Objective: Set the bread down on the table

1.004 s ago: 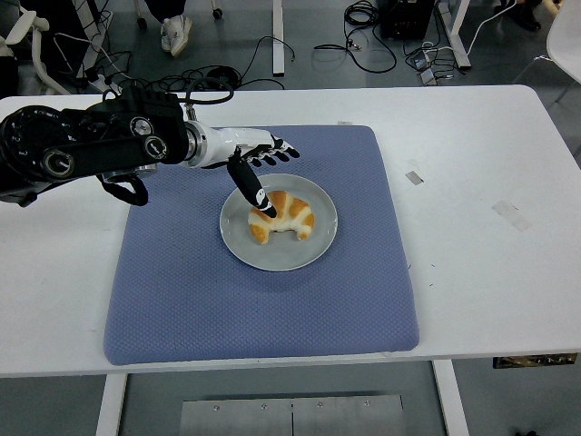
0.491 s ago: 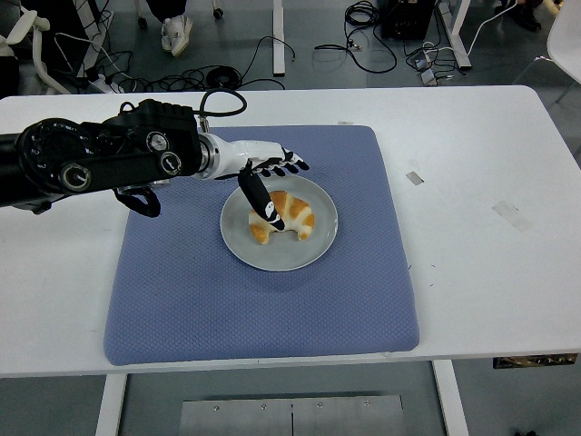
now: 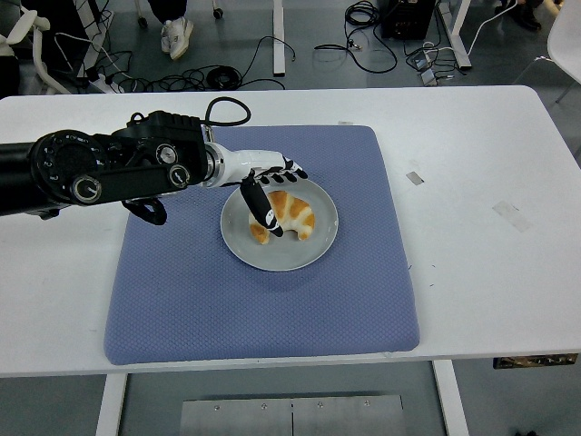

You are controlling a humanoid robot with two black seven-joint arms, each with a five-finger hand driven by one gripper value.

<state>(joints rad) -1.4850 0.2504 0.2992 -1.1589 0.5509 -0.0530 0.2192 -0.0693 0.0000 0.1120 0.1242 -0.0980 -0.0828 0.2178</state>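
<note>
Clearly the grasp is in hand: the left hand hovers over the bread, a croissant lying on the grey plate at the centre of the blue mat, not yet lifted. Its fingers are spread at the croissant's 12 o'clock side, the thumb angled down at 9 o'clock, touching or nearly so. Next they should probably close, lift, and carry it to the bare tabletop at 3 o'clock.

golden-brown bread, grey plate, blue mat
</note>
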